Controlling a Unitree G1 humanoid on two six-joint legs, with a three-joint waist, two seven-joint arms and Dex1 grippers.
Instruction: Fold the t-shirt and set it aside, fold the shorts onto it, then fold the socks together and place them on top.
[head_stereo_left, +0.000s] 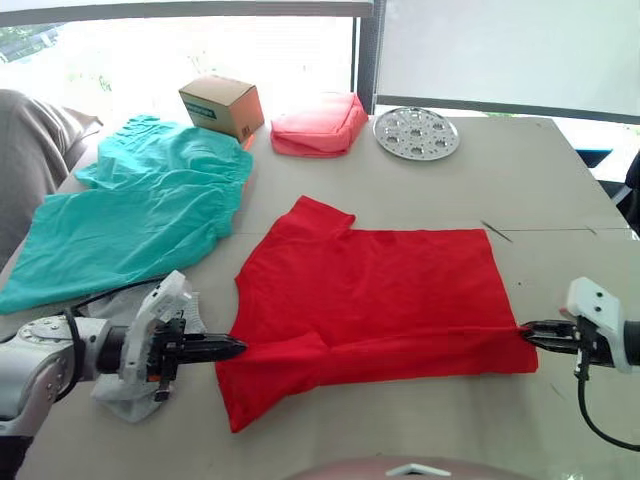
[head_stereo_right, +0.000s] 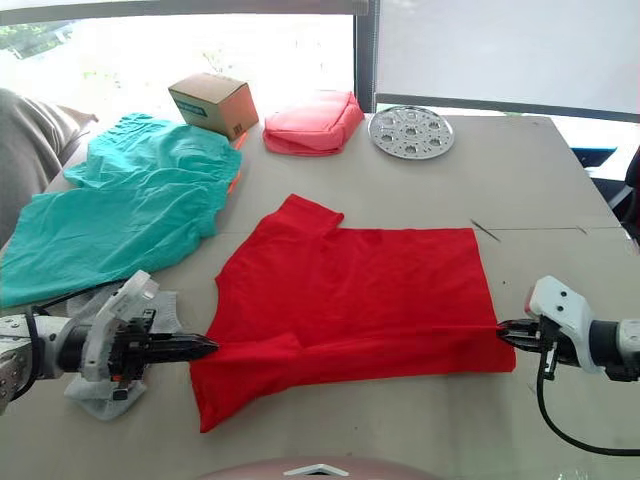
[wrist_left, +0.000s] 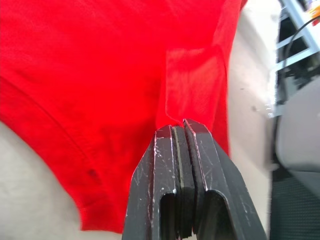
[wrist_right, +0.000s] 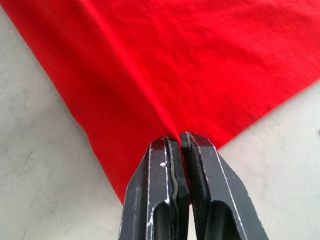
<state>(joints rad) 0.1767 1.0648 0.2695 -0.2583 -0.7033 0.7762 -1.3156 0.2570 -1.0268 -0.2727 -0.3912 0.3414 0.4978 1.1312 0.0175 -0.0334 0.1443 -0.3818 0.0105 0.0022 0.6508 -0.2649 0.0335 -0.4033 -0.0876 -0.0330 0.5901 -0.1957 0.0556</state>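
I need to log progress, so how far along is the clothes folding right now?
Nothing is finished. In hand: both grippers, left and right, are pinched on opposite edges of the t-shirt, which lies spread on the table. Left: that fold, the shorts lying unfolded, and the socks under the left arm.

t-shirt (head_stereo_left: 375, 300): red, flat, mid-table | shorts (head_stereo_left: 130, 210): teal, spread, left | socks (head_stereo_left: 115, 395): grey
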